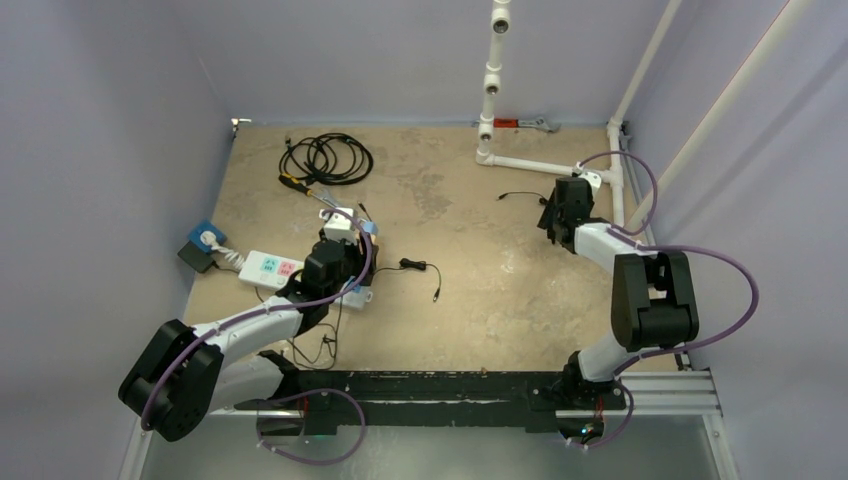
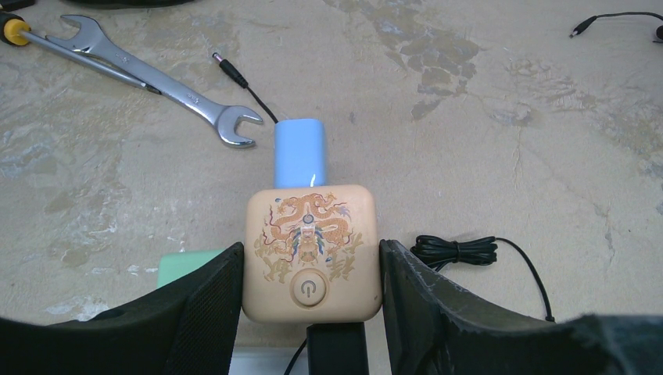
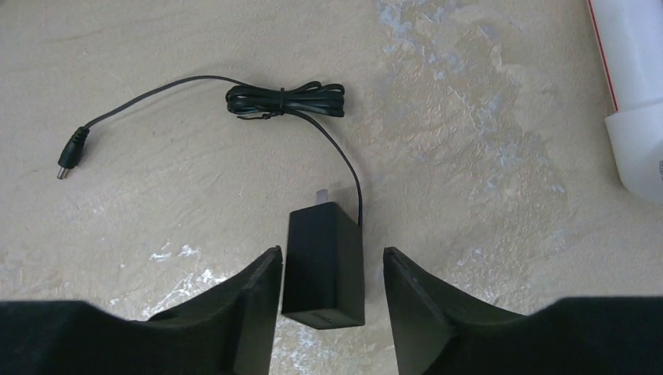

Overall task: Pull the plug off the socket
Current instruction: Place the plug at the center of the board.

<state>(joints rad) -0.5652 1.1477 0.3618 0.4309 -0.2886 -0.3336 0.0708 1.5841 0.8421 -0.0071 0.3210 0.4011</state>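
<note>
The socket [image 2: 311, 219] is a beige cube with a dragon print and a power button. My left gripper [image 2: 310, 248] is shut on it, one finger pressed to each side. A light blue plug [image 2: 299, 152] sticks out of its far face and a black block [image 2: 338, 348] sits against its near face. Far to the right, a black plug [image 3: 323, 266] lies on the table, apart from any socket, with its pins pointing away. My right gripper [image 3: 331, 254] stands open around it, a clear gap showing at the right finger. The plug's thin cord [image 3: 285, 100] is bundled beyond it.
A wrench [image 2: 148, 74] and a screwdriver [image 2: 16, 30] lie beyond the socket. A white power strip [image 1: 270, 267] and a blue wall socket [image 1: 207, 238] sit at the left. A coil of black cable [image 1: 325, 158] lies at the back, and white pipe [image 1: 492, 80] stands at the back right.
</note>
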